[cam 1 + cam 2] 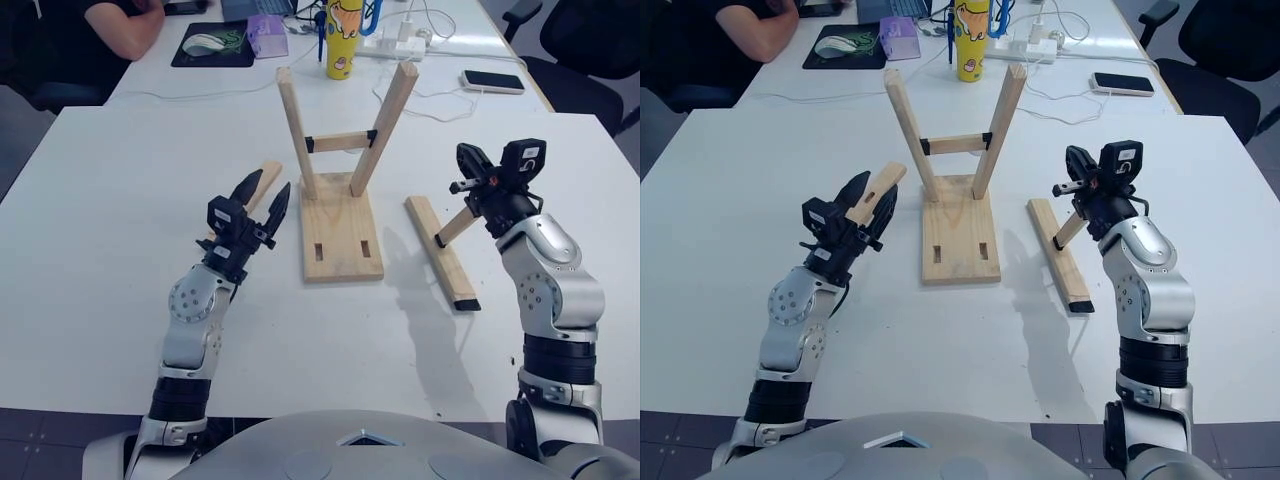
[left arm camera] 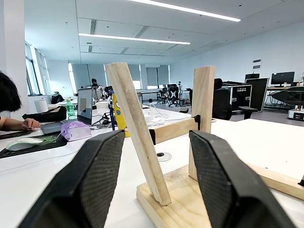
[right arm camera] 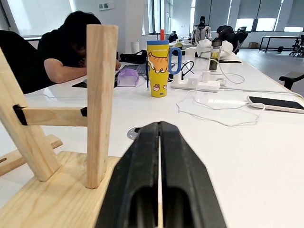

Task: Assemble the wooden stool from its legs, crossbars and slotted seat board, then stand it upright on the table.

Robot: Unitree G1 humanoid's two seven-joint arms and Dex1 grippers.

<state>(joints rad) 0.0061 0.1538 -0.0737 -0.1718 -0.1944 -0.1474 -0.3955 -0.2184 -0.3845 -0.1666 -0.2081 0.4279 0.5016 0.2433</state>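
Observation:
The slotted seat board (image 1: 340, 232) lies flat mid-table. Two legs (image 1: 297, 130) stand in its far end, splayed and joined by a crossbar (image 1: 340, 142); the two near slots (image 1: 318, 251) are empty. A loose leg (image 1: 442, 250) lies right of the board, and a short black-tipped crossbar (image 1: 455, 227) rises from it toward my right wrist. My right gripper (image 1: 463, 152) hovers above it, fingers (image 3: 159, 156) shut with nothing between them. Another loose leg (image 1: 880, 188) lies left of the board. My left gripper (image 1: 268, 186) is open beside it, fingers (image 2: 85, 190) facing the standing legs.
On the far table are a yellow cup (image 1: 343, 40), a power strip (image 1: 400, 45) with cables, a phone (image 1: 492, 80), a purple box (image 1: 267, 35) and a mouse on a dark mat (image 1: 210, 45). A person sits at its far left corner.

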